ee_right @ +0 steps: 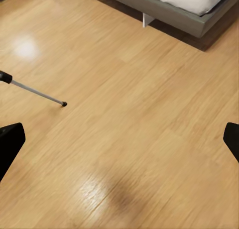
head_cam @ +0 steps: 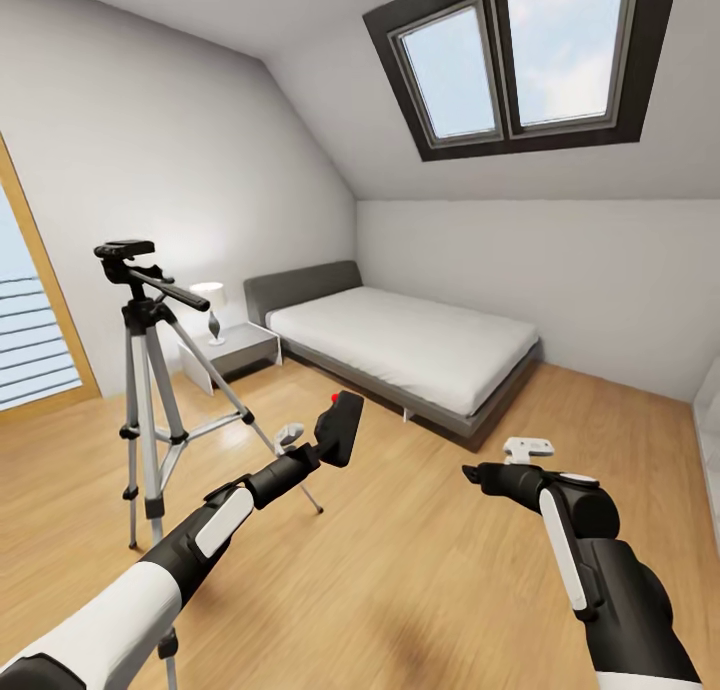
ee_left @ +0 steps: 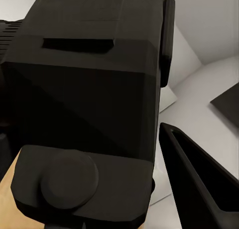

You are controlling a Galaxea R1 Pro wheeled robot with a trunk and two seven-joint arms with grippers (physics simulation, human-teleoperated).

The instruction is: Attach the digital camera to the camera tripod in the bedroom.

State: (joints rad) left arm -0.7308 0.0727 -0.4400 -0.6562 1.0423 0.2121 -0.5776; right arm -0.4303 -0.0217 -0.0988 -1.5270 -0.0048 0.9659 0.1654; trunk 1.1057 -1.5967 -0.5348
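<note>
Black camera (head_cam: 340, 428) pinched in left gripper (head_cam: 318, 448), probably snug; right gripper (ee_right: 119, 139) spread, empty. Lift over tripod (head_cam: 150, 370) plate, lower square.

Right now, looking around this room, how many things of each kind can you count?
Cameras: 1, digital camera in left gripper
Tripods: 1, camera tripod
Beds: 1, bed
Lamps: 1, lamp
Bedside tables: 1, bedside table
Skylights: 1, skylight
Total: 6

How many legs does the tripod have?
3. On the tripod, one leg drops at the left, one stands in front, and one slants right toward the bed.
</note>
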